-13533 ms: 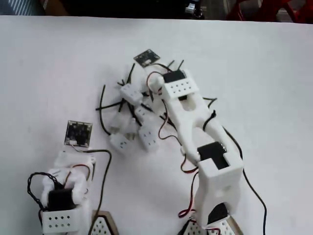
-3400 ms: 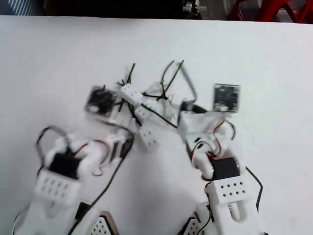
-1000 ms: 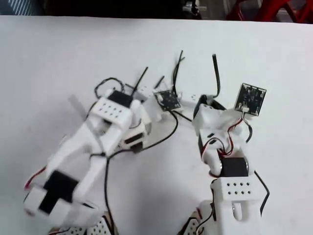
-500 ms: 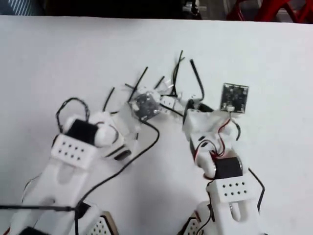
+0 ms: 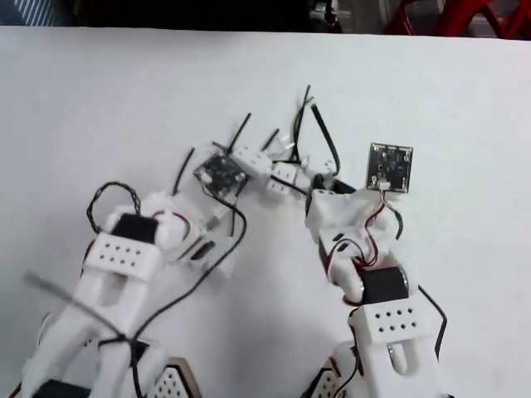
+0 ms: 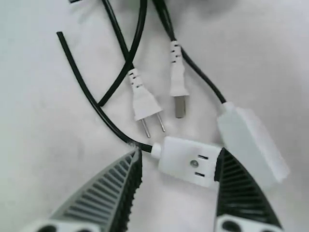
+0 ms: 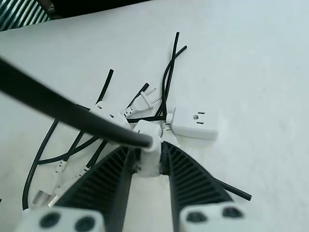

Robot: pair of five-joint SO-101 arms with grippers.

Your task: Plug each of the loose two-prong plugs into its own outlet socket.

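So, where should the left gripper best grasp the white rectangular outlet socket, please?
Probably from above, across the flat side walls of the white rectangular outlet socket. It lies slots-up between the fingers of the open left gripper, with its black cord leaving one end.

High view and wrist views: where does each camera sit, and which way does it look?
High view: fixed above the table, looking down on left arm, right arm and cord pile.
Left wrist view: on the left arm, looking past its open fingers at a socket between them.
Right wrist view: on the right arm, looking past fingers shut on a white connector.
Shared: high and right wrist views both show the cord pile.
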